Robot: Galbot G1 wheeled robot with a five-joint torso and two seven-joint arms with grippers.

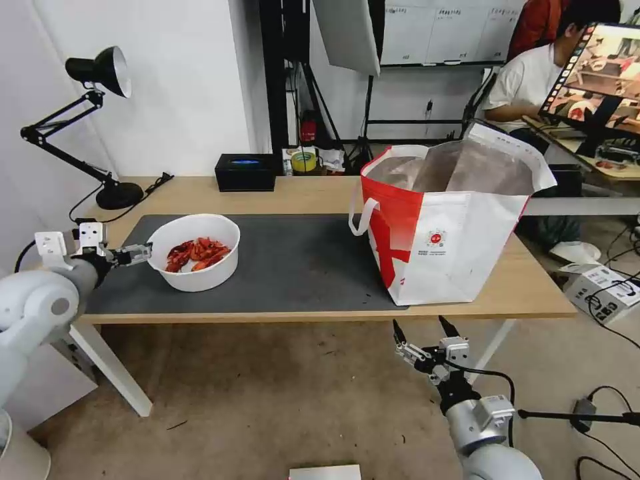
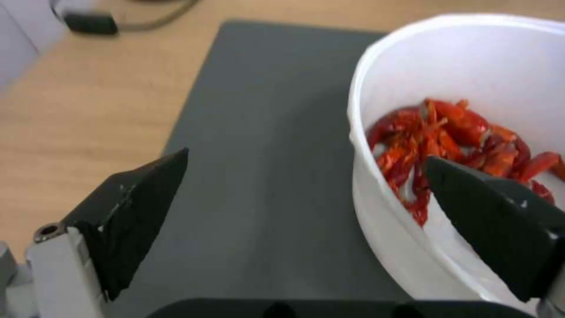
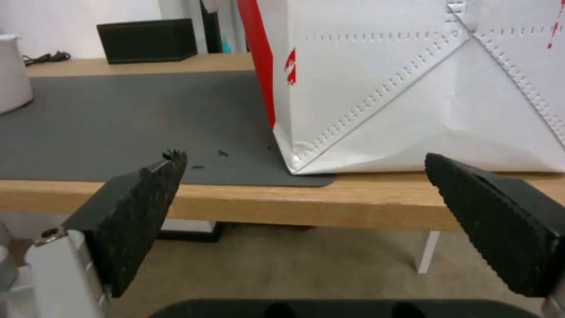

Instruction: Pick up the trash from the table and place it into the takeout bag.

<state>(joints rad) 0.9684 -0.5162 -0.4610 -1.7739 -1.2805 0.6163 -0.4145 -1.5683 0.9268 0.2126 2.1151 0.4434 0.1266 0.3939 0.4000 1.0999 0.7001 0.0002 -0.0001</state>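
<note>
The left gripper (image 1: 148, 251) stood wide open astride the bowl's (image 1: 195, 279) left rim, while the right gripper (image 1: 421, 331) hung open in front of the table (image 1: 533, 287) by the bag (image 1: 467, 247).

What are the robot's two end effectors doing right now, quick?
Left end effector: open, straddling the bowl wall, holding nothing.
Right end effector: open, empty, in front of the table edge.

White round bowl (image 1: 194, 252) holding red crayfish shells (image 1: 198, 254). Dark grey mat (image 1: 293, 267) over light-wood worktop (image 1: 533, 293) on white legs. Takeout bag (image 1: 443, 227) red and white, silver foil lining, white loop handles, small round red logo. Black pads on left end effector (image 1: 148, 252) and right end effector (image 1: 420, 328). Black desk lamp (image 1: 93, 120); black box (image 1: 245, 172).
</note>
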